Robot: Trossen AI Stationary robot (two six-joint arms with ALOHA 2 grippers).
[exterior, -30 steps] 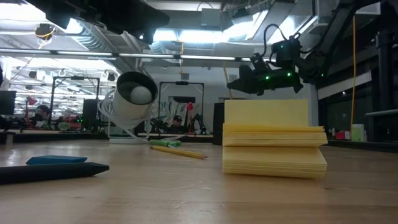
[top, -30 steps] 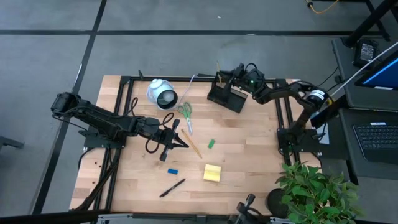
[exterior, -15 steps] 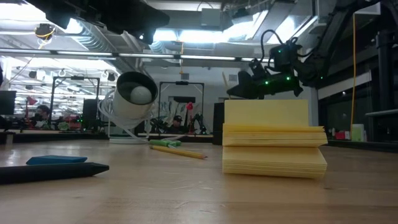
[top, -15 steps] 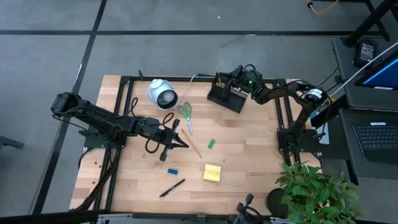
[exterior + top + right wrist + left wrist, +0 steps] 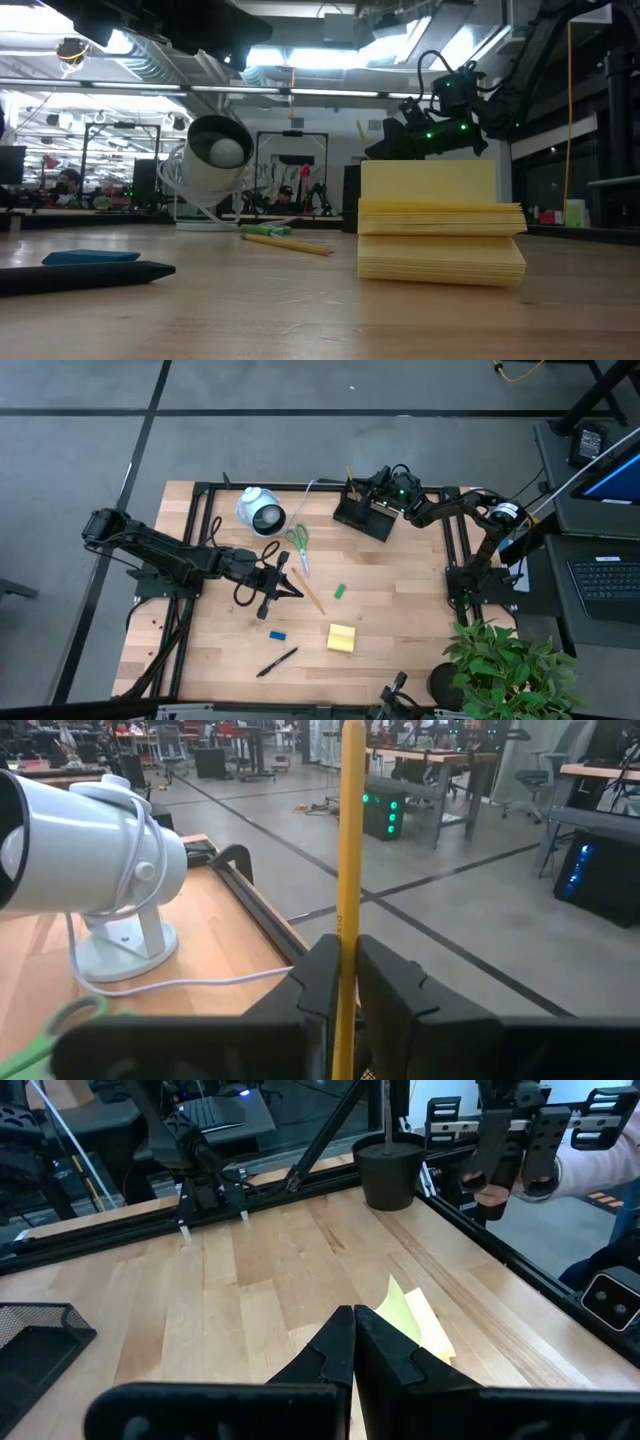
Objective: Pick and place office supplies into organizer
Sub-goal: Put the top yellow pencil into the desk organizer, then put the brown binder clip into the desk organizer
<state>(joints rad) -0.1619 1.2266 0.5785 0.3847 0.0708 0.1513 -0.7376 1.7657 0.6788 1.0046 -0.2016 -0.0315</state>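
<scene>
Lowered slightly over the last second: right gripper (image 5: 362, 488), holding position over the organizer (image 5: 362, 516) at upper centre of the high view. Fingers (image 5: 385, 982) clamped on an upright yellow pencil (image 5: 348, 870), seen plainly in the right wrist view. Left arm unchanged.

Near to far, as laid out in the low view:

- Black pen (image 5: 85, 276) at lower left of the frame, lying flat on the table (image 5: 300, 320); in the high view, at lower centre-left of the tabletop.
- Blue eraser (image 5: 90, 257) just behind the pen; in the high view, above and close to it.
- Yellow sticky-note pad (image 5: 440, 225) at centre right of the frame, large and close, flat on the wood; in the high view, right of the eraser.
- Second pencil (image 5: 290, 244) with a green item beside it, mid-frame, lying flat.
- Left gripper (image 5: 283, 587) at centre-left of the high view, well above the table, fingers (image 5: 385, 1350) pressed together with nothing between them.
- Green-handled scissors (image 5: 298, 543) above the left gripper in the high view, lying flat.
- White round device (image 5: 212, 158) at left of centre, upright on its base, cable trailing from it.
- Organizer and right gripper farthest back, partly hidden behind the sticky-note pad in the low view.
</scene>
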